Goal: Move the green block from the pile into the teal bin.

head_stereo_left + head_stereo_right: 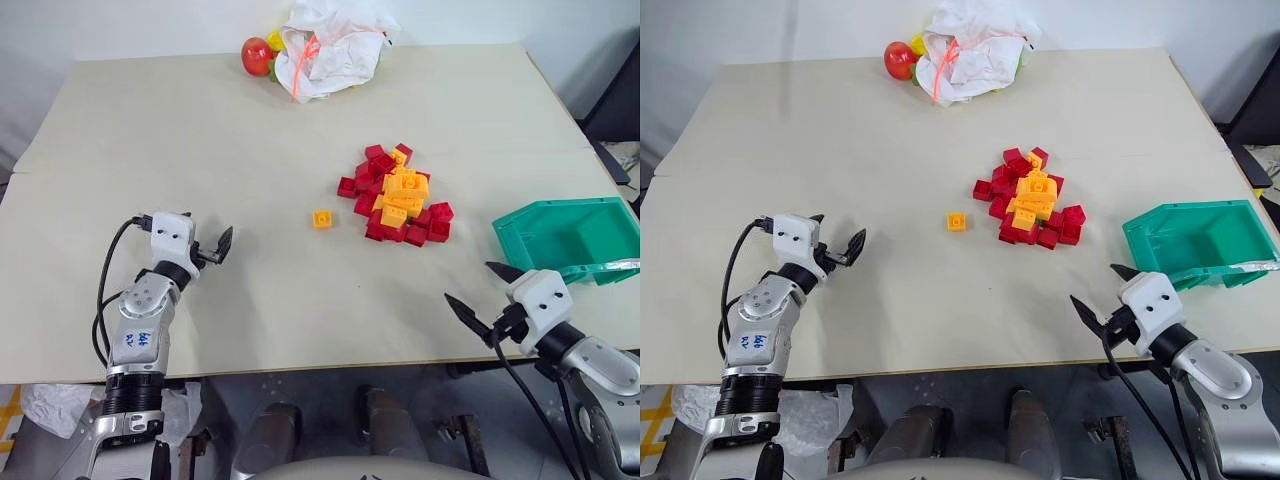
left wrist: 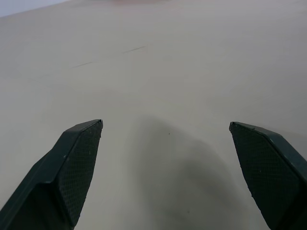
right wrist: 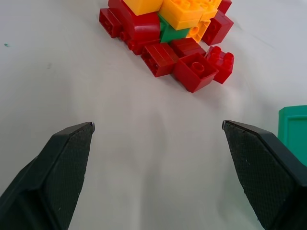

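The pile (image 1: 395, 195) of red and orange-yellow studded bricks lies right of the table's middle. In the right wrist view the green block (image 3: 170, 32) shows wedged low in the pile, under orange-yellow bricks and between red ones. The teal bin (image 1: 520, 240) stands at the table's right edge, right of the pile. My right gripper (image 1: 471, 283) hovers open over the front right of the table, just in front of the bin, pointing toward the pile with nothing between its fingers. My left gripper (image 1: 208, 235) is open over bare table at the front left, far from the pile.
A lone orange-yellow brick (image 1: 322, 219) lies just left of the pile. A white plastic bag (image 1: 330, 45) with colourful fruit (image 1: 257, 55) sits at the table's far edge. The bin's corner (image 3: 295, 129) shows beside my right finger.
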Robot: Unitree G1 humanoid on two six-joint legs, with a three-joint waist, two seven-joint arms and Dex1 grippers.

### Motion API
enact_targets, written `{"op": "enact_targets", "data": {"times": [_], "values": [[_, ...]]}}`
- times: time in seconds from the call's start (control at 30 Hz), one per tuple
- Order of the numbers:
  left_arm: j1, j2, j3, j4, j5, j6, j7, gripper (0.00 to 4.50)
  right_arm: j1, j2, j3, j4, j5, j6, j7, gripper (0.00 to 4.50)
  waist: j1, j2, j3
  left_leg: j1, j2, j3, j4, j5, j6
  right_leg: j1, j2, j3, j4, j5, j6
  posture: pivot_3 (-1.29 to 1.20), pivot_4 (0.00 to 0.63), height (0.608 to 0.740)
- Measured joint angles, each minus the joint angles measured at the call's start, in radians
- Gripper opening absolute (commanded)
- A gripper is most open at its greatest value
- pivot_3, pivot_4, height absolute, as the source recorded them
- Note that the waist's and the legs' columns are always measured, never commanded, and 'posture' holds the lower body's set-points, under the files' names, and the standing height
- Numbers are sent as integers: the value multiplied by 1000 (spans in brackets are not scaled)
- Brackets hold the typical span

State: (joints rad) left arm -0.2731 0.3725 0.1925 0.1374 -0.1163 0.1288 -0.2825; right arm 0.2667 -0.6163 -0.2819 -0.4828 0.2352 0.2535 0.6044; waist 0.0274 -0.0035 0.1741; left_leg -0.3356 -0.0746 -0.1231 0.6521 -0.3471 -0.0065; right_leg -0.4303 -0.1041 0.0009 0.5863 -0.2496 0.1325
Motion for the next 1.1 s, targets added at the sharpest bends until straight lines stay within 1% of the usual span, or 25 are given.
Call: {"op": "enact_targets", "data": {"times": [0.13, 0.33, 0.4, 0.5, 0.6, 0.7, 0.73, 0.8, 0.83, 0.87, 0.9, 0.93, 1.03, 1.07, 1.1], "values": [[-43, -10, -4, 36, -15, 9, -18, 4500, -14, 0, 0, -3, -19, -5, -7, 4470, 0, 0, 0, 0, 0, 0, 1, 0, 0, 0, 0, 0, 1, 0, 0, 0, 150, 740], [-64, -38, -29, 40, -81, 53, -123, 4500, -29, 0, 0, -79, -10, 68, -22, 4470, 0, 0, 0, 0, 0, 1, 1, 0, 0, 0, 1, 1, 0, 0, 0, 0, 150, 740], [-79, -30, -54, 43, -84, 58, -174, 4500, -51, 0, 3, -123, 6, 131, -30, 4470, 0, 0, 0, 0, 0, 1, 2, 0, 0, 0, 1, 1, 1, 0, 0, 0, 150, 740], [-105, -13, -88, 49, -123, 68, -291, 4500, -109, 0, 23, -194, 22, 240, -64, 4470, -3, 0, 0, 0, 1, 1, 3, 0, 0, 0, 1, 2, 1, 0, 0, 0, 150, 740], [-131, -1, -103, 64, -186, 61, -447, 4500, -248, 14, 114, -237, 27, 415, -131, 4470, -8, 0, 0, 0, 1, 3, 4, -1, 0, -2, 2, 2, 3, 0, 0, 0, 150, 740], [-187, 4, -123, 83, -225, 43, -578, 4500, -408, 89, 231, -263, 42, 568, -200, 3891, -5, 0, 0, -2, 2, 2, 5, -1, -1, -3, 2, 2, 4, 0, -1, 0, 150, 740], [-204, 9, -135, 92, -241, 39, -636, 4500, -451, 121, 272, -264, 44, 611, -223, 3531, -5, 0, 0, -2, 2, 2, 5, -1, -1, -4, 2, 2, 4, 0, -1, 0, 150, 740], [-212, 15, -142, 119, -287, 49, -745, 4500, -493, 151, 328, -259, 42, 654, -249, 2864, -4, 0, 0, -3, 1, 2, 5, -1, 0, -5, 2, 2, 4, 0, -1, 0, 150, 740], [-215, 19, -143, 138, -314, 57, -808, 4500, -523, 176, 350, -249, 38, 672, -267, 2472, -5, 0, 0, -6, 1, 2, 6, -1, 1, -7, 2, 3, 5, 0, -1, 0, 150, 740], [-232, 20, -147, 165, -330, 68, -862, 4500, -562, 209, 368, -230, 34, 686, -286, 2177, -6, 0, 0, -11, 0, 2, 9, -2, 1, -13, 2, 3, 6, 1, 0, 0, 150, 740], [-250, 23, -153, 188, -337, 72, -895, 4500, -592, 232, 382, -211, 30, 688, -300, 1823, -7, 0, 0, -17, 0, 2, 13, -2, 1, -18, 2, 2, 9, 1, 0, 0, 150, 740], [-271, 28, -158, 217, -338, 72, -934, 4500, -628, 261, 399, -179, 21, 689, -316, 1463, -8, 0, 0, -19, 0, 2, 14, -1, 1, -19, 2, 2, 12, 1, 0, 0, 150, 740], [-307, 30, -147, 272, -374, 39, -1056, 4500, -696, 320, 449, -92, -3, 666, -340, 415, -11, 0, 0, -19, 0, 2, 13, -1, 1, -19, 2, 2, 12, 1, 0, 0, 150, 740], [-314, 31, -138, 290, -376, 11, -1095, 4500, -735, 351, 468, -23, -22, 630, -353, 118, -16, 0, 0, -19, 0, 3, 14, -1, 1, -19, 2, 2, 12, 1, 0, 0, 150, 740], [-322, 33, -136, 311, -374, -16, -1119, 4500, -771, 384, 476, 50, -42, 594, -372, 50, -22, 0, 0, -19, -1, 3, 14, -1, 1, -19, 2, 2, 13, 1, 0, 0, 150, 740]]}}
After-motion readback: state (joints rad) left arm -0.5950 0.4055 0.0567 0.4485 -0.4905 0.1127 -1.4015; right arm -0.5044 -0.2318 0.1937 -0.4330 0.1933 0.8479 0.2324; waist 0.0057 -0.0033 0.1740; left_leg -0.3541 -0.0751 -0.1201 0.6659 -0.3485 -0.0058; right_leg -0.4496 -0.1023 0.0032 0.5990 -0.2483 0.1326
